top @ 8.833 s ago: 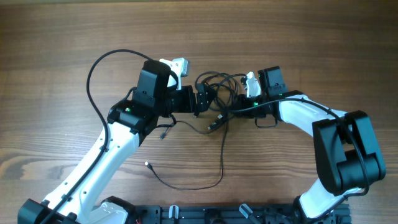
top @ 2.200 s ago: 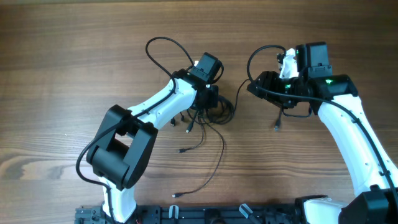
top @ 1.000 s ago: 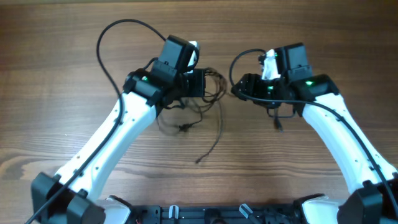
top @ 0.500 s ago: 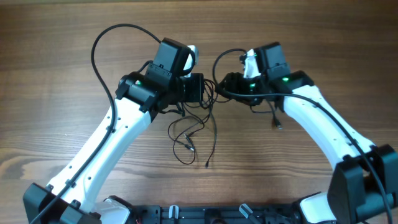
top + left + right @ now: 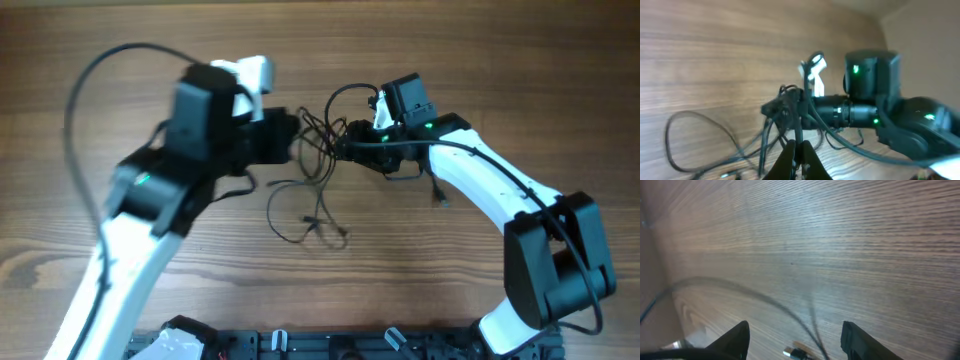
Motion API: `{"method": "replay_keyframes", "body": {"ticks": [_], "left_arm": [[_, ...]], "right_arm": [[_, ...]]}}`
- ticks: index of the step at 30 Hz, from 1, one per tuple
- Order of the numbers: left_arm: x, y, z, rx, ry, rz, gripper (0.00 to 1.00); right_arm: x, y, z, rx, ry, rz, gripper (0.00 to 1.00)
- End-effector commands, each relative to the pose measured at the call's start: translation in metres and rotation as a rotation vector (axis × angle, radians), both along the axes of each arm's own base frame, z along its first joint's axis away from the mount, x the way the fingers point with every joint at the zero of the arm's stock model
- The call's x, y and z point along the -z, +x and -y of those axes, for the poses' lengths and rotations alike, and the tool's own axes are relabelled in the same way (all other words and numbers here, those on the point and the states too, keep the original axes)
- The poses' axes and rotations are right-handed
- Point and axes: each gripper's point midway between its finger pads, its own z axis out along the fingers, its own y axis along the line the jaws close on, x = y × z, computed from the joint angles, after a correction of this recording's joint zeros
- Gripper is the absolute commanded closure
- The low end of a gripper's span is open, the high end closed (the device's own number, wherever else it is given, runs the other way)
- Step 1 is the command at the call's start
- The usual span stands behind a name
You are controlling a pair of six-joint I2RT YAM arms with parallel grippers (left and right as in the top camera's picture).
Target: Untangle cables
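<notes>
Mid-table on the bare wood table [image 5: 520, 70]: a knot of cables [image 5: 318, 132], bunched between the two grippers and lifted there. Long axis of the bundle roughly from the knot toward the robot's base. Slack strands hang and trail down into an open loop [image 5: 280, 215] on the wood. Small plug end [image 5: 343, 236] at the near tip, pointing down and to the right in the overhead view. One more thin strand [image 5: 436, 188] just beside the right forearm, running far to near, its tip toward the base as well.

Left gripper [image 5: 287, 140] (blurred from above, sharper from its own wrist camera) at the left side of the knot. Fingers [image 5: 788, 156] pressed together, no gap showing, pinching a single dark strand rising straight up from between the tips into the tangle.

Right gripper [image 5: 347, 142] at the right side of the knot, facing the left one, nearly meeting it. Fingers [image 5: 736, 339] well apart in the right wrist view, with a blurred strand crossing the gap between them and a bit of metal plug low in the frame. Cannot tell whether either finger touches that strand; nothing clamped.
</notes>
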Motion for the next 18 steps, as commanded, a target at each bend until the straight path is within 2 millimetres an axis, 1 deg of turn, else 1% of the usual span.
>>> {"method": "replay_keyframes", "body": {"ticks": [1, 4, 6, 9, 10, 11, 13, 15, 17, 18], "left_arm": [[-0.042, -0.016, -0.050, -0.138, -0.053, 0.096, 0.96], [-0.044, -0.027, -0.083, -0.237, -0.043, 0.083, 0.96], [-0.044, -0.033, -0.101, -0.296, -0.037, 0.078, 0.96], [-0.048, -0.040, -0.117, -0.353, -0.042, 0.087, 0.96], [-0.050, -0.042, -0.119, -0.356, -0.049, 0.093, 0.96], [-0.052, -0.043, -0.118, -0.350, -0.056, 0.097, 0.96], [-0.053, -0.044, -0.114, -0.331, -0.068, 0.099, 0.96], [-0.051, -0.042, -0.114, -0.322, -0.056, 0.097, 0.96], [-0.049, -0.040, -0.114, -0.314, -0.044, 0.097, 0.96], [-0.048, -0.039, -0.114, -0.314, -0.044, 0.093, 0.96]], "right_arm": [[0.023, 0.017, 0.033, 0.104, -0.102, -0.024, 0.40], [0.027, 0.022, 0.061, 0.164, -0.132, -0.050, 0.41], [0.031, 0.025, 0.086, 0.198, -0.168, -0.063, 0.43], [0.037, 0.022, 0.121, 0.244, -0.200, -0.109, 0.44], [0.038, 0.019, 0.132, 0.254, -0.205, -0.126, 0.44], [0.038, 0.018, 0.139, 0.250, -0.201, -0.134, 0.44], [0.034, 0.014, 0.143, 0.183, -0.149, -0.122, 0.44], [0.034, 0.013, 0.156, 0.184, -0.147, -0.125, 0.44], [0.039, 0.012, 0.177, 0.233, -0.204, -0.140, 0.43], [0.043, 0.010, 0.194, 0.271, -0.247, -0.156, 0.41]]}}
